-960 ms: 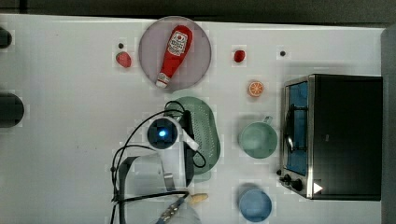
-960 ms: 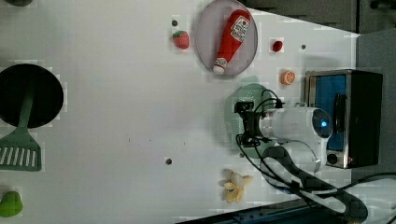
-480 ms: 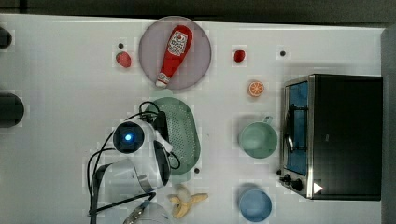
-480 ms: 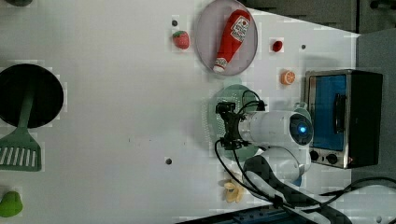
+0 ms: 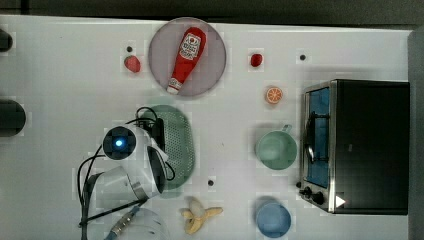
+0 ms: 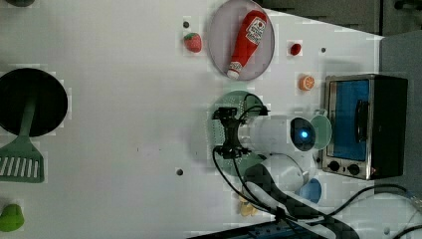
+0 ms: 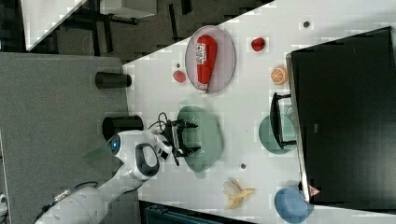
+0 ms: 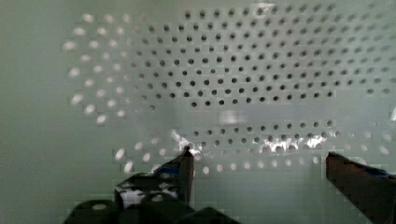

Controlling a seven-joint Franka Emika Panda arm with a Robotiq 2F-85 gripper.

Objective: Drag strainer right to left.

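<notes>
Your gripper (image 7: 186, 137) sits with its jaws spread wide, pressed down inside the strainer (image 5: 179, 142), pinching nothing. The strainer lies below the plate (image 5: 160, 55) in the top view, well to the top view's left of the mug (image 5: 276, 149). The drag looks underway; how far remains is hard to judge. You have one strainer, one mug, one plate.

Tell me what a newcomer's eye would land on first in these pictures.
The white robot arm with its glowing blue light stands out, its open hand reaching down into the pale green strainer at mid-table. Next comes the red ketchup bottle lying on the grey plate near the top view's upper edge. The black toaster oven fills the top view's right side.
</notes>
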